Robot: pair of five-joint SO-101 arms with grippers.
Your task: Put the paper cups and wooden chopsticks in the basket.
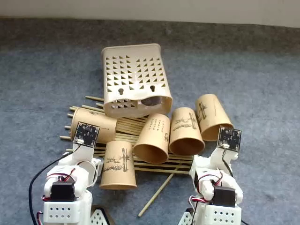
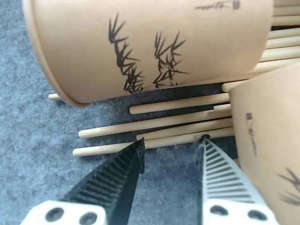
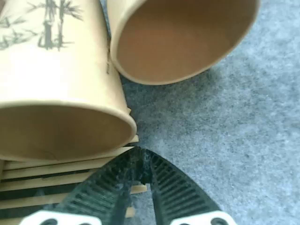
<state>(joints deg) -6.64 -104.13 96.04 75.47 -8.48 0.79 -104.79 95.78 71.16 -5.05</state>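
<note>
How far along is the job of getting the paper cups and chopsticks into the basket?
Barely started. Done: nothing that I can see. The basket lies on its side, and five paper cups lie outside it on the chopsticks. In hand: nothing. The left gripper is open at the chopsticks, and the right gripper is shut and empty. Left: all the cups and chopsticks.

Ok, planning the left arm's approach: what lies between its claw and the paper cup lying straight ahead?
In the left wrist view, several wooden chopsticks lie crosswise on the grey carpet between the open left claw and that cup.
</note>
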